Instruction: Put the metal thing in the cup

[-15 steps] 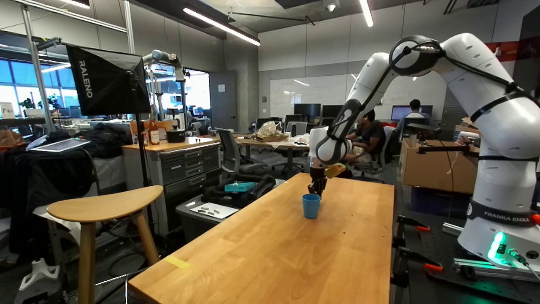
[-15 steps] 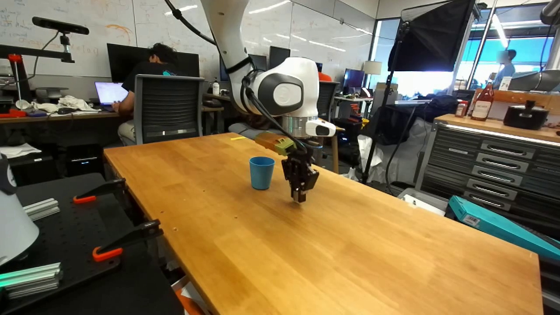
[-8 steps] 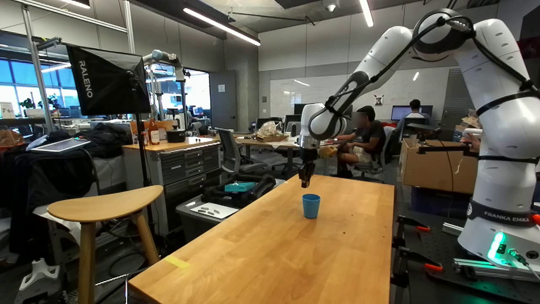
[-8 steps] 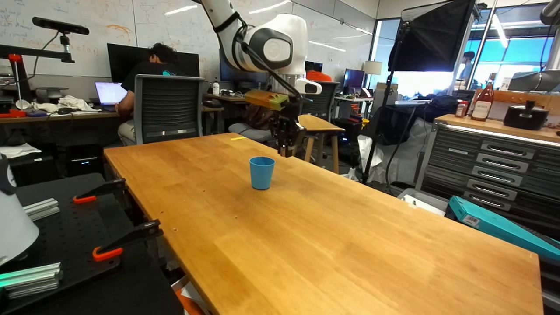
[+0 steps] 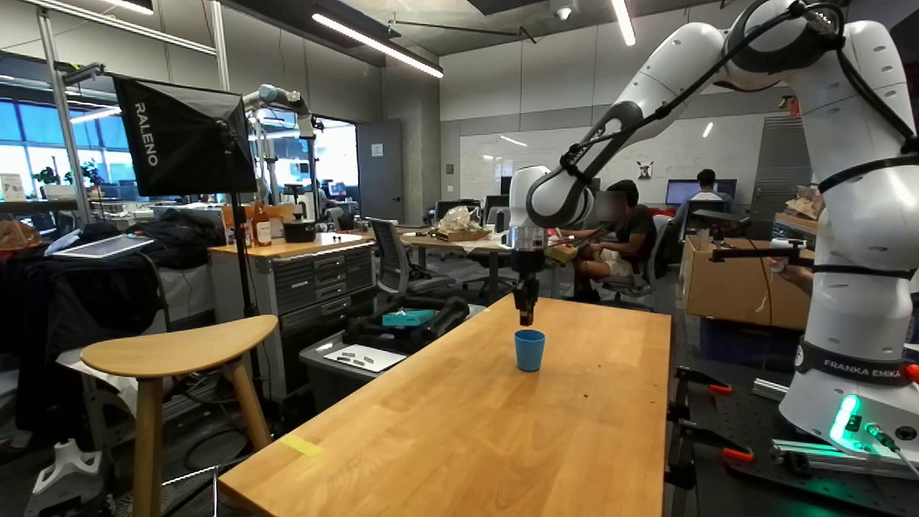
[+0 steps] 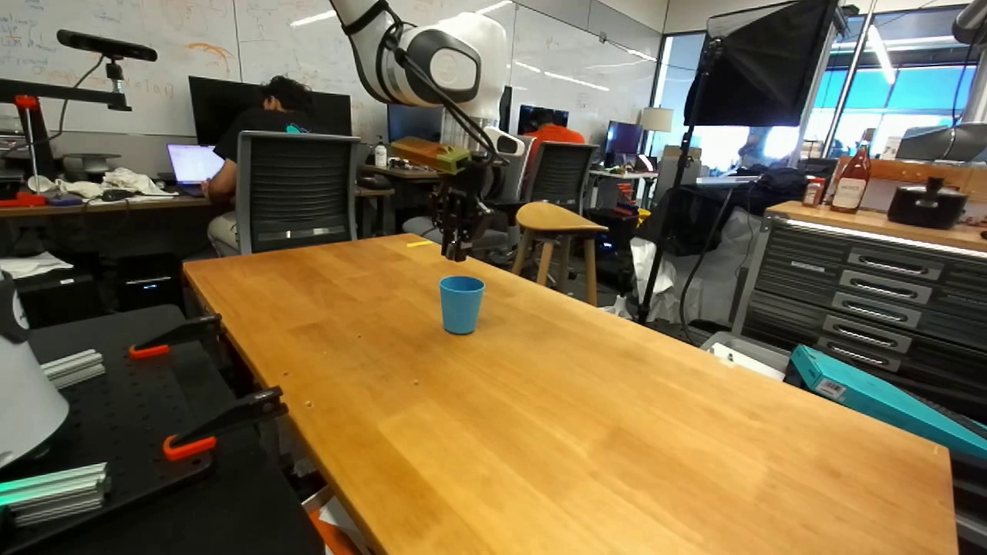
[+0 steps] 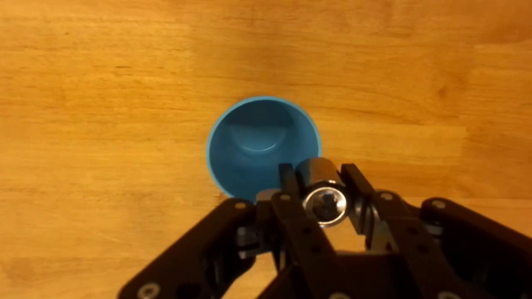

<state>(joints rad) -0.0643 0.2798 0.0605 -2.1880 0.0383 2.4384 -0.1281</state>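
Observation:
A small blue cup (image 5: 530, 352) stands upright on the table in both exterior views (image 6: 461, 306). In the wrist view I look down into the cup (image 7: 245, 166), and the part of its inside that shows is bare. My gripper (image 7: 319, 169) is shut on a shiny metal cylinder (image 7: 322, 189) with a round ring-like end facing the camera. The cylinder overlaps the cup's lower right rim in the wrist view. In both exterior views the gripper (image 5: 527, 316) points down just above the cup, apart from its rim (image 6: 456, 250). The metal cylinder is too small to make out there.
The long wooden table (image 5: 574, 438) carries the cup. Black clamps with orange ends (image 6: 224, 424) grip the table edge on the robot's side. A stool (image 5: 179, 348) and a grey bin (image 5: 344, 359) stand beside the table. A person (image 5: 624, 237) sits beyond the far end.
My gripper was low beside the cup near the table. It rose off the table, then moved sideways to above the cup. The cup has not moved.

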